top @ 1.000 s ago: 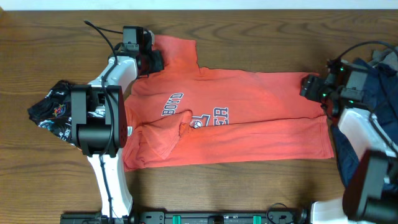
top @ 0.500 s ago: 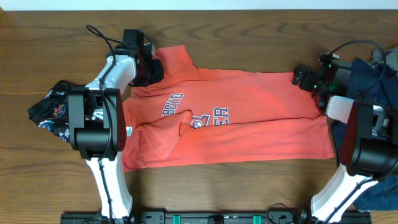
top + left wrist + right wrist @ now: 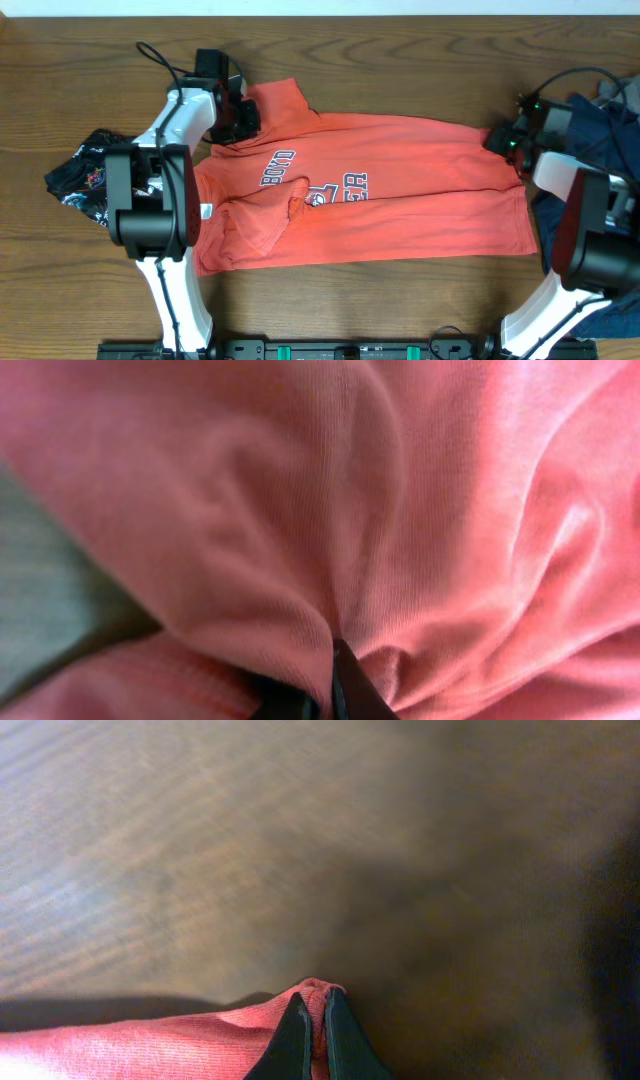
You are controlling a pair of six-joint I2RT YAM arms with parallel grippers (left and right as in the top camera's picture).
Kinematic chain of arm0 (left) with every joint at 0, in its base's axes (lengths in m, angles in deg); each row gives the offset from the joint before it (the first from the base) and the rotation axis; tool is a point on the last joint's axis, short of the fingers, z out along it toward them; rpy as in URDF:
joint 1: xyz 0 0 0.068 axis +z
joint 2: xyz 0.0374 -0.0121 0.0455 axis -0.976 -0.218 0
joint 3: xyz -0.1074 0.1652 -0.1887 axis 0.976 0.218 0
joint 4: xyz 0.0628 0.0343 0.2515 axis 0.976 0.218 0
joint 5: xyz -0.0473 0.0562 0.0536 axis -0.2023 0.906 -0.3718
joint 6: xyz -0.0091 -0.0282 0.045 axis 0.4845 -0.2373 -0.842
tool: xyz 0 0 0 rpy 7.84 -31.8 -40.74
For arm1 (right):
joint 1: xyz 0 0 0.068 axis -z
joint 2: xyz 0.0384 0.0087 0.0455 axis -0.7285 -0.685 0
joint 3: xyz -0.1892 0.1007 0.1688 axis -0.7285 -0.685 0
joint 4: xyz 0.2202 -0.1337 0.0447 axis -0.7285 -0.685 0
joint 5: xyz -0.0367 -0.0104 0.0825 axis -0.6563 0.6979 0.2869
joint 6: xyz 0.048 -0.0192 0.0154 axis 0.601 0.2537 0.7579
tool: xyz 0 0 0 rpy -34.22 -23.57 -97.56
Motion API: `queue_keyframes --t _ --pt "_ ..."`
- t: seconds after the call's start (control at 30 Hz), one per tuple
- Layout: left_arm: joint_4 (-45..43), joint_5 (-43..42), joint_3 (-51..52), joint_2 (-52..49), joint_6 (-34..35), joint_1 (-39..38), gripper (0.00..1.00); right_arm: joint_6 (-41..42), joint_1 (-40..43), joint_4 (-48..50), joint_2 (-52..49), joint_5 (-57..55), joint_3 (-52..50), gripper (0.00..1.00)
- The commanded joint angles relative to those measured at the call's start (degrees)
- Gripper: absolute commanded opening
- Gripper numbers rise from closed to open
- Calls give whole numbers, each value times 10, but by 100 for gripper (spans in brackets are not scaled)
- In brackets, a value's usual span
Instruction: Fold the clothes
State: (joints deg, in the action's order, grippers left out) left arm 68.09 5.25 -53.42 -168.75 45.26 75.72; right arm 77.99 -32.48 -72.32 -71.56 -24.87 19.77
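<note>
Brown wood table (image 3: 380, 305); left gripper (image 3: 243, 117) and right gripper (image 3: 494, 140) pinch shirt (image 3: 420, 190), jaws closed; only overhead shows black garment (image 3: 82, 178).

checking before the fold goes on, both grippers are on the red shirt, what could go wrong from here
The right gripper pinches only the very edge of the T-shirt, so it may slip out. The crumpled flap lying against the lettering could get folded in as a lump.
</note>
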Motion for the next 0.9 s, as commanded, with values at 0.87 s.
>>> queue_keyframes --t 0.87 --pt "444 60 3 144 -39 63 6 17 19 -455 218 -217 -5 1"
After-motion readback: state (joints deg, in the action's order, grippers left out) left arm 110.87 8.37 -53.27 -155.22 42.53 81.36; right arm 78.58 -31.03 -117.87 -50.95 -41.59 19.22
